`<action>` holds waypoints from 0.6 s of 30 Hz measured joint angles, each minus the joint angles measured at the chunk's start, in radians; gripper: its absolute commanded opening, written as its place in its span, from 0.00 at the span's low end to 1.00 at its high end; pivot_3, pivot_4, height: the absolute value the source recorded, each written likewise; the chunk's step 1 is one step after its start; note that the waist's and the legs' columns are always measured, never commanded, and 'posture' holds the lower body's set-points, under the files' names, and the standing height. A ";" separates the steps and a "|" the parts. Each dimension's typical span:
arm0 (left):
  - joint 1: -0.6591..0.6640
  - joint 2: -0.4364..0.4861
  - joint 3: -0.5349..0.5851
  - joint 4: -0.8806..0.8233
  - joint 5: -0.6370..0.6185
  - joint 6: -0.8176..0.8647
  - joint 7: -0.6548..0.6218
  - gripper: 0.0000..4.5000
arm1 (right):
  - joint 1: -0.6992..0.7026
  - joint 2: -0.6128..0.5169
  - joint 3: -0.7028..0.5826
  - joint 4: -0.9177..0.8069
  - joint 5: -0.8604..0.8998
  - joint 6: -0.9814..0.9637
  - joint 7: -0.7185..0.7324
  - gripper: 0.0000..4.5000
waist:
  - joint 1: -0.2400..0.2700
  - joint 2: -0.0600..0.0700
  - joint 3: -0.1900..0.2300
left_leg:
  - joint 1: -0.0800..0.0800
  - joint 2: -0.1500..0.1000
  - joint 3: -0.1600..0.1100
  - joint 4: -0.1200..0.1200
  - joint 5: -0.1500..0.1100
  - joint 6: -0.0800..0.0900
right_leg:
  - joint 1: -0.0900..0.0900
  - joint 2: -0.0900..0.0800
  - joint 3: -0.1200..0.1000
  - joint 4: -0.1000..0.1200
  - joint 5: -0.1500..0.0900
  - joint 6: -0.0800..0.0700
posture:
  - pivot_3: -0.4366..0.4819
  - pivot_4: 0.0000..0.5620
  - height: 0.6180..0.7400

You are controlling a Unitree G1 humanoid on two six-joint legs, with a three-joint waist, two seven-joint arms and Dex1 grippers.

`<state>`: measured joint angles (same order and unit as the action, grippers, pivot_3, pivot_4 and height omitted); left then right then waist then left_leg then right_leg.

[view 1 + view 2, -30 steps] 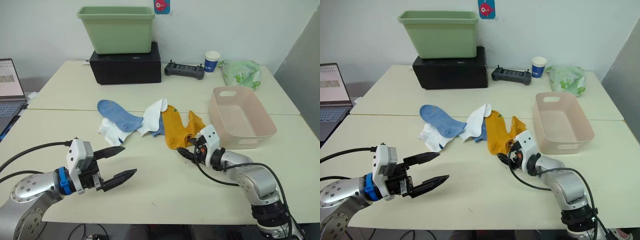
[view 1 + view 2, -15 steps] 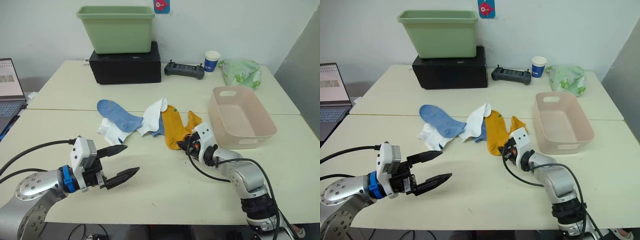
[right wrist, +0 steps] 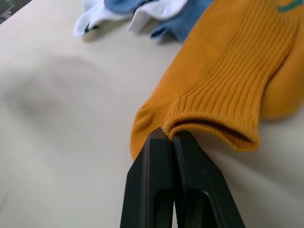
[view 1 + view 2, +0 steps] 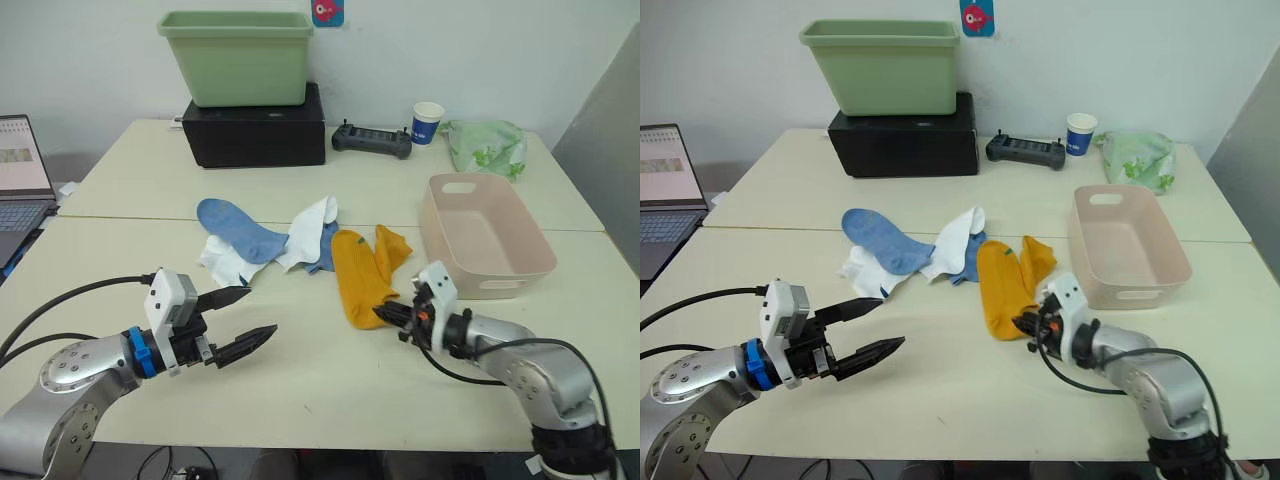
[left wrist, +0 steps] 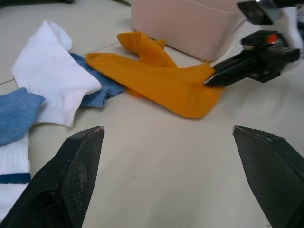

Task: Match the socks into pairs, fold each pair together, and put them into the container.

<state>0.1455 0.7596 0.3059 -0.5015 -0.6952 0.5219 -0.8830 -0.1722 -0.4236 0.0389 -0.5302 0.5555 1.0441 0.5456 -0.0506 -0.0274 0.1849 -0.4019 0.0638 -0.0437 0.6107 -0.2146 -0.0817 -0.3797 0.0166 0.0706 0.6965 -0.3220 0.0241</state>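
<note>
Near the lower middle of the head view, the right gripper (image 4: 392,316) is clenched on the cuff edge of one mustard sock (image 4: 357,282). This sock lies flat on the table (image 4: 330,385), and its folded-over part lies just beside the rest, toward the pink container (image 4: 484,246) at the right. The blue and white socks (image 4: 262,238) are heaped at the centre. At lower left, the left gripper (image 4: 238,320) hangs spread wide above the bare table, holding nothing. The pinch takes only a thin fold of ribbed cuff, so I judge a quick pull may let the fabric slip out, or may drag the folded-over part along.
</note>
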 measured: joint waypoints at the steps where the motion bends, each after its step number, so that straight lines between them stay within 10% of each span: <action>1: -0.011 0.001 -0.009 0.002 0.003 0.005 0.003 1.00 | 0.036 -0.042 -0.017 -0.039 0.032 0.018 0.026 0.01 | 0.000 0.000 0.000 | 0.000 0.000 0.000 0.000 0.000 0.000 | 0.000 0.000 0.000 0.000 0.000 0.000 | 0.48 0.27 0.92; 7: -0.139 -0.005 -0.120 0.052 0.013 0.114 0.062 1.00 | 0.302 -0.346 -0.121 -0.156 0.096 0.020 0.188 0.01 | 0.015 0.000 0.001 | 0.000 -0.001 0.000 0.001 0.000 0.000 | 0.001 0.000 0.000 -0.001 0.000 0.001 | 0.48 0.27 0.92; 18: -0.423 -0.133 -0.394 0.224 0.128 0.171 0.089 1.00 | 0.441 -0.420 -0.178 -0.172 0.060 -0.103 0.225 0.01 | 0.015 -0.001 0.001 | 0.000 -0.002 -0.001 0.001 0.000 0.000 | 0.003 0.000 -0.001 -0.003 0.001 0.002 | 0.48 0.27 0.92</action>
<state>-0.2775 0.6270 -0.0878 -0.2776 -0.5675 0.6927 -0.7938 0.2691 -0.8435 -0.1389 -0.7022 0.6160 0.9409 0.7711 -0.0355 -0.0285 0.1859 -0.4019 0.0621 -0.0442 0.6121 -0.2146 -0.0816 -0.3772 0.0166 0.0700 0.6939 -0.3211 0.0266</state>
